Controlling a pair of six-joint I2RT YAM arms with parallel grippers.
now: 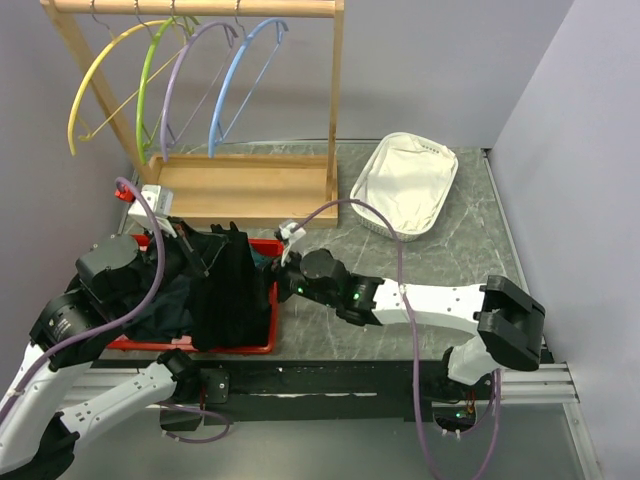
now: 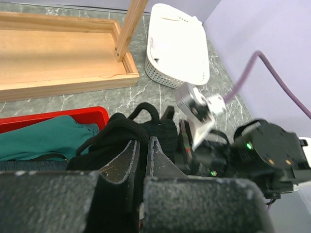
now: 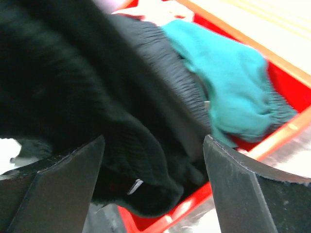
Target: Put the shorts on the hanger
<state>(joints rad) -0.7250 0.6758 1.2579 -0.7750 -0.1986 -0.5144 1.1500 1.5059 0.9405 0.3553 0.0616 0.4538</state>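
The black shorts [image 1: 232, 290] hang limp over the red bin [image 1: 262, 350], lifted at their top edge. My left gripper [image 1: 210, 248] is shut on the shorts' waistband [image 2: 131, 127], its fingers pinched on the fabric. My right gripper [image 1: 283, 262] is open at the shorts' right edge; in the right wrist view the black fabric [image 3: 102, 121] hangs between its spread fingers [image 3: 248, 189]. The light blue hanger [image 1: 238, 75] hangs on the wooden rack at the back, rightmost of the row.
Yellow [image 1: 95, 75], green [image 1: 148, 85] and lilac [image 1: 180, 80] hangers hang beside the blue one on the wooden rack [image 1: 240, 185]. A teal garment [image 2: 43, 138] lies in the red bin. A white basket [image 1: 405, 185] sits at the back right.
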